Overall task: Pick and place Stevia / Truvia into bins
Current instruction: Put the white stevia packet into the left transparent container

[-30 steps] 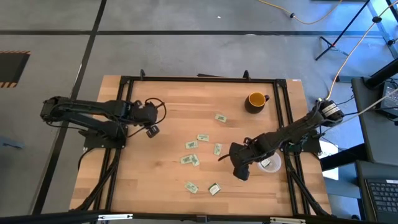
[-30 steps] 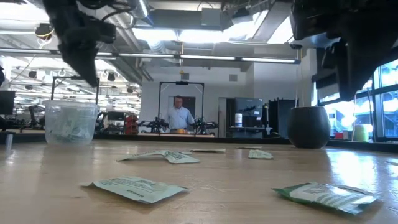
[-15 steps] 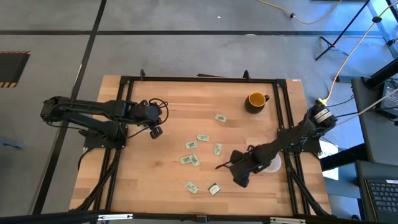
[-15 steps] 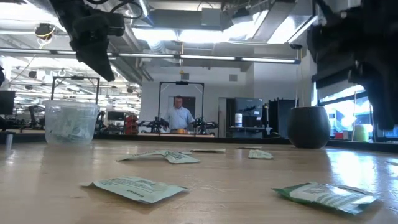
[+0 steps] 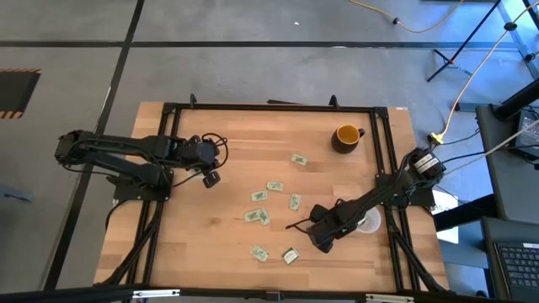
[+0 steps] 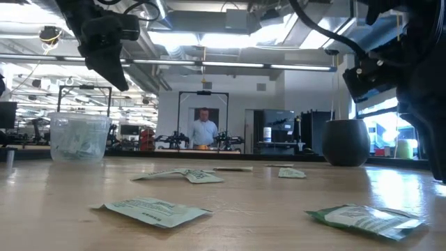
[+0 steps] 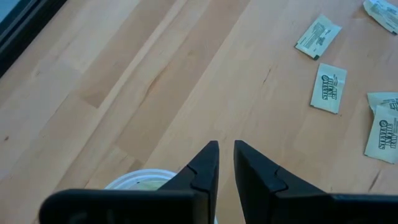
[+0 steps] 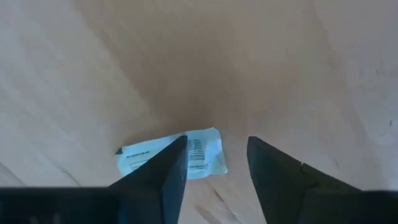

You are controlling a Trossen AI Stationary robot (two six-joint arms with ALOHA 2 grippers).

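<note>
Several pale green and white Stevia packets (image 5: pixel 274 186) lie flat on the wooden table. My right gripper (image 8: pixel 217 142) points down, open, low over a packet. One finger hides part of that packet, and I see no touch. The same packet (image 5: pixel 290 255) is hidden by the gripper (image 5: pixel 318 244) in the high view. One clear bin (image 5: pixel 366 222) stands partly under the right arm. My left gripper (image 7: pixel 225 148) hangs over the other bin's rim (image 7: pixel 140 179), its fingers a narrow gap apart and holding nothing. That bin (image 6: pixel 79 136) holds packets.
A black mug (image 5: pixel 346 135) stands at the far right of the table. A black frame (image 5: pixel 269 108) runs around the table's edges. Bare wood lies between the left bin and the packets. A person (image 6: pixel 203 131) stands far off in the room behind.
My right gripper has sunk toward the table and shifted toward the near edge, rolling at the wrist, to hang over a packet. My left gripper has tipped a little in place. No packet has moved.
</note>
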